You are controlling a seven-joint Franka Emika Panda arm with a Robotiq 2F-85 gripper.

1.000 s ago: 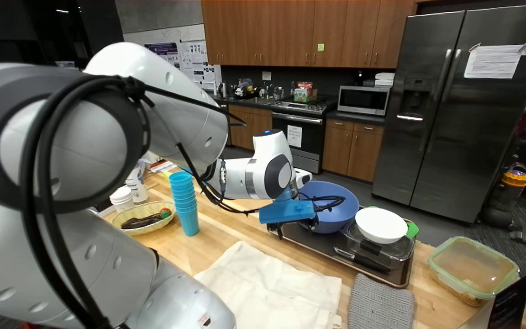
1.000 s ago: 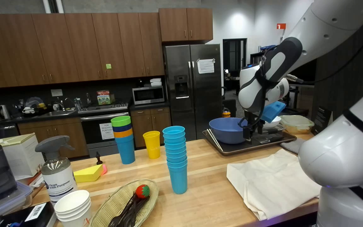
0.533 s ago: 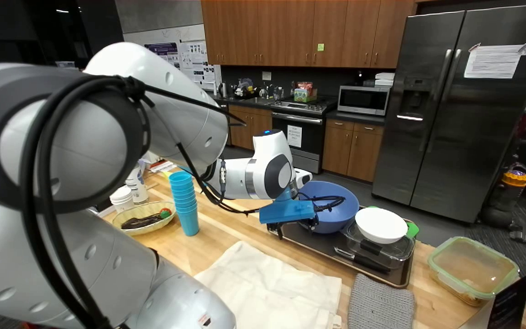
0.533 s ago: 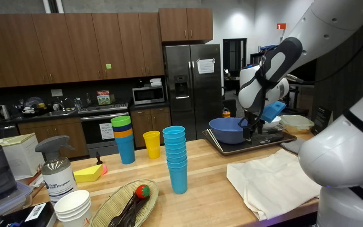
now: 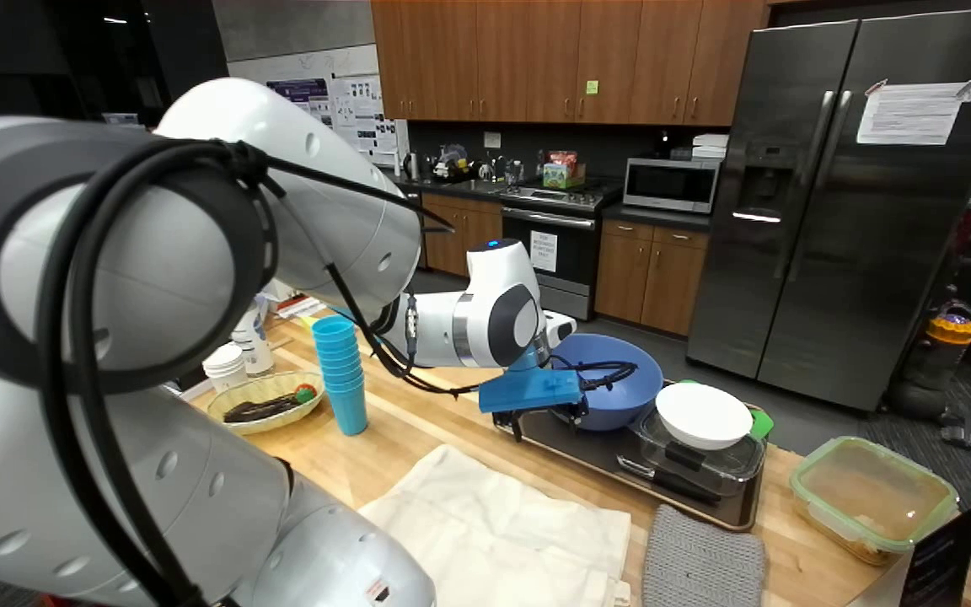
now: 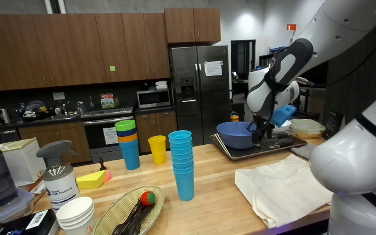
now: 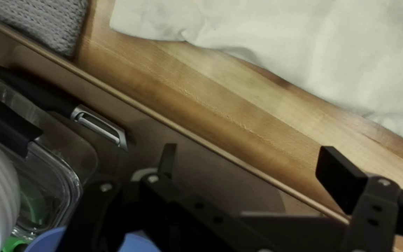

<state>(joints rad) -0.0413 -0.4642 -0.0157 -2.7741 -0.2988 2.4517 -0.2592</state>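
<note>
Blue bowl (image 6: 235, 135) sits on the baking tray (image 7: 205, 168), near the end effector (image 7: 248, 157), which stands spread and holds nothing. The step in hand seems to be positioning above the tray's edge; any grasp would first call for alignment.

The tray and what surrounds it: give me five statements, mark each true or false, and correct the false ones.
1. In the wrist view, the rim of the tray crosses the gap of the open gripper. True.
2. The peeler lies in the tray. True.
3. The gripper is shut on the peeler. False: its jaws stand apart and the peeler lies outside them.
4. The light-blue cup stack stands off the tray. True.
5. Only the peeler is on the tray. False: the blue bowl and clear container are too.
</note>
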